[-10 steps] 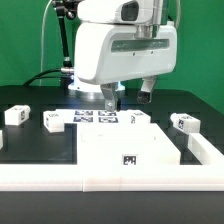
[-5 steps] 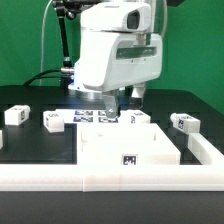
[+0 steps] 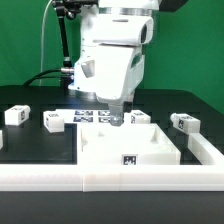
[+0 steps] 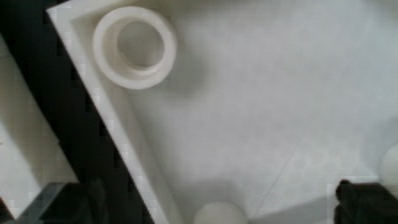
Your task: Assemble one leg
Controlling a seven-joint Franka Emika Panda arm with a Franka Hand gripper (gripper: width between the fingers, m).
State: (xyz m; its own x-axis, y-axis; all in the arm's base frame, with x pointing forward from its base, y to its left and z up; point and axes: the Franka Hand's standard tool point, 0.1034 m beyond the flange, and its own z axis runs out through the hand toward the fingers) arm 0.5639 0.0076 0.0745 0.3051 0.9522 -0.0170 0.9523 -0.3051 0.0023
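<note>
Gripper [image 3: 117,119] hangs low over the far edge of the white tray panel [image 3: 150,145], fingers [image 4: 50,203] spread wide, gripping nothing. The closest leg [image 3: 140,118] lies just beside it, toward the exterior view's right. The second leg [image 3: 53,121], third leg [image 3: 15,115] and fourth leg [image 3: 183,123] sit well apart on the black table [image 3: 40,145]. The panel's corner socket [image 4: 134,45] shows as a ring in the wrist view.

Robotics lab, a test rig rather than a home or a shop; plain green backdrop [image 3: 25,40] behind a matte black table [image 3: 40,150]; white robot arm [image 3: 115,55] over the tabletop, black cables [image 3: 60,40] behind; marker board [image 3: 95,118] lying flat, covered in black-and-white square tags; same sort of tag on the flat white panel [image 3: 110,145] and on the leg [image 3: 183,123] at the exterior view's right; low white rail [image 3: 110,181] along the near edge.
</note>
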